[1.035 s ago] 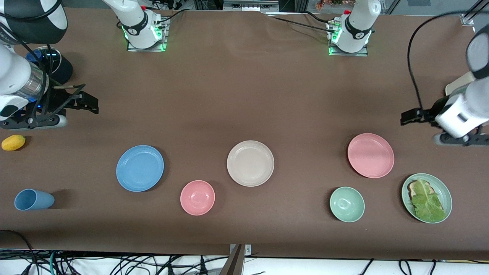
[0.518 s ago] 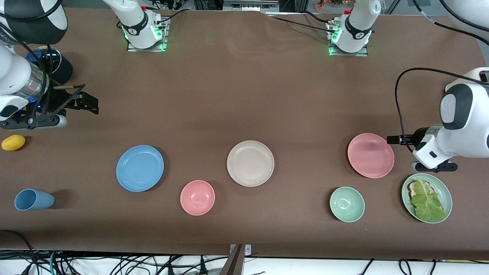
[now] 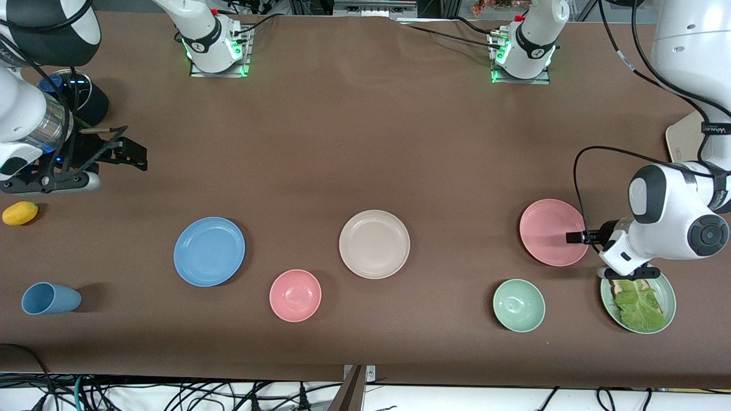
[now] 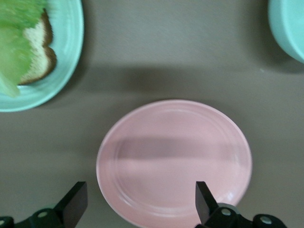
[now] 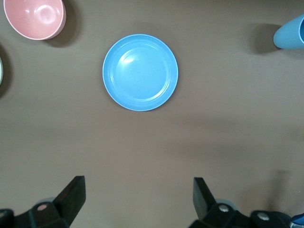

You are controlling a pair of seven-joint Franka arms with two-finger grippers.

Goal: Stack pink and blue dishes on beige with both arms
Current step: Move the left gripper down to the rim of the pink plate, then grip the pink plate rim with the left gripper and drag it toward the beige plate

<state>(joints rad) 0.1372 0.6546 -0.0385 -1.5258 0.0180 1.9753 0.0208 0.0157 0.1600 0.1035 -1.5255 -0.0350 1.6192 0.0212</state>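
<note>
Left claw (image 3: pixel 575 237): over the pink plate's edge toward the left arm's end of the desk, fingers spread wide in the left wrist view (image 4: pixel 139 202), holding nothing
Right claw (image 3: pixel 134 155): up over bare desk near the right arm's end, fingers wide apart in the right wrist view (image 5: pixel 137 199), empty; this arm waits
Pink plate (image 3: pixel 553 232): flat on the desk toward the left arm's end, farther from the front camera than the green bowl and the lettuce plate; a blurred dark band of shadow crosses it in the left wrist view (image 4: pixel 174 160)
Blue plate (image 3: pixel 209 251): flat on the desk toward the right arm's end, well apart from the right claw; seen whole in the right wrist view (image 5: pixel 140 72)
Beige plate (image 3: pixel 374 244): mid-desk between the blue and pink plates, nothing on it
Pink bowl (image 3: pixel 295 295): nearer the front camera than the beige plate, between it and the blue plate
Green bowl (image 3: pixel 518 305): nearer the front camera than the pink plate
Lettuce plate (image 3: pixel 665 285): pale green, carrying bread and a lettuce leaf, partly under the left arm's wrist
Blue cup (image 3: pixel 50 298): lying on its side near the right arm's end
Yellow fruit (image 3: pixel 20 213): near the desk edge at the right arm's end
</note>
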